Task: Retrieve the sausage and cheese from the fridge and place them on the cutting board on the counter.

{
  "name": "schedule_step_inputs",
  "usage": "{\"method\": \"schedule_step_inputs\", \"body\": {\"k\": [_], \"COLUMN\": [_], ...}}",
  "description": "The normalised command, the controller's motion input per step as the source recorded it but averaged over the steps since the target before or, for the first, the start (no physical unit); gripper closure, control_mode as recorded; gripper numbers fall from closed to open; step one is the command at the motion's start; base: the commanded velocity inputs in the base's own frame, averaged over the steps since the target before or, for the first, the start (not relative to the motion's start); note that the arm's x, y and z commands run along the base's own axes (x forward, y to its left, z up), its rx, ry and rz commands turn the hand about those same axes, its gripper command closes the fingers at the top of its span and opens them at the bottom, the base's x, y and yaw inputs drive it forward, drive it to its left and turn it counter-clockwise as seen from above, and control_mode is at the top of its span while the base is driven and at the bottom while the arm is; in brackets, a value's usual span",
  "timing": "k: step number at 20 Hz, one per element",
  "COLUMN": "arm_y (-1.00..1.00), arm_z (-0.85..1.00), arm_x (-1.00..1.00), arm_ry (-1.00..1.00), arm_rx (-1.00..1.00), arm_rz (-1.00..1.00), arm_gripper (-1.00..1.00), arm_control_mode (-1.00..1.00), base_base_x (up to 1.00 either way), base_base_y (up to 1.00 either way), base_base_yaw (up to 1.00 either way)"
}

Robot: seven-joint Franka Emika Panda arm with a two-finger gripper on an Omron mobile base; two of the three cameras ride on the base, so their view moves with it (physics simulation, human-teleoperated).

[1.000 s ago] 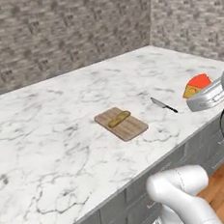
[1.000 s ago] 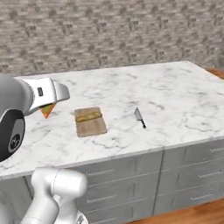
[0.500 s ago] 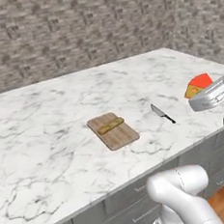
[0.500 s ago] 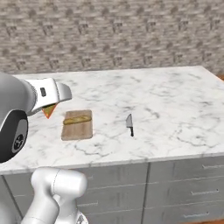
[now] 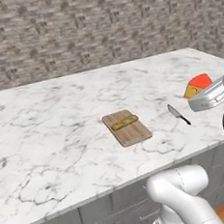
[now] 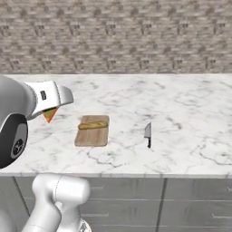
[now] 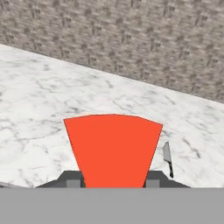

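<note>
Cheese: the small yellow-orange wedge of cheese with a red edge (image 7: 113,148) is the item in hand; it sits between the gripper's finger tips, its broad red face towards the hand camera.
Counter: the broad white marble counter with grey veins (image 5: 61,123) lies below and ahead of the gripper, a grey stone-tile wall behind it.
Cutting board: the small rectangular light-brown wooden cutting board (image 5: 130,133) rests flat on the counter, well apart from the gripper, off to the left in the left base view and to the right in the right base view.
Item on board: a yellowish-tan elongated piece (image 5: 124,123) lies across the far end of the board; it does not look dark reddish-brown, so whether it counts as the sausage cannot be told.
Knife: a small dark-handled kitchen knife (image 5: 178,114) lies on the counter to the right of the board.
Gripper: the grey two-finger gripper (image 5: 203,94) is pinching the cheese wedge, held above the counter, not over the board.
Progress: the cheese looks fetched and in transit; the fridge step for it seems done.
Left: carry the wedge to the board and set it on the bare part beside the tan piece.
</note>
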Motion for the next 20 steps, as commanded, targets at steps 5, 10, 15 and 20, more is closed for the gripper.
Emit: {"method": "schedule_step_inputs", "body": {"k": [5, 10, 15, 20], "arm_y": [0.00, 0.00, 0.00, 0.00], "arm_z": [0.00, 0.00, 0.00, -0.17], "arm_x": [0.00, 0.00, 0.00, 0.62], "arm_ry": [0.00, 0.00, 0.00, 0.14], "arm_rx": [0.00, 0.00, 0.00, -0.02], "arm_rz": [0.00, 0.00, 0.00, 0.00], "arm_gripper": [1.00, 1.00, 1.00, 1.00], "arm_control_mode": [1.00, 1.00, 1.00, -1.00], "base_base_x": [0.47, 0.68, 0.88, 0.14], "base_base_y": [0.00, 0.00, -0.09, 0.00], "base_base_yaw": [0.12, 0.11, 0.10, 0.00]}}
